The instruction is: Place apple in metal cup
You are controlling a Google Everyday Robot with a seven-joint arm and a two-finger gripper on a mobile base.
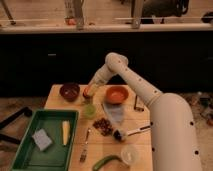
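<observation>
Wooden desk (132,117) before a dark counter. Gripper (89,93) hangs centre-left of frame, between brown bowl (69,91) and orange bowl (116,94), jaws opening, near the apple (88,91) (small, orange-red). Judged light, firm, smooth-skinned, prone to roll. Metal cup not made out.
</observation>
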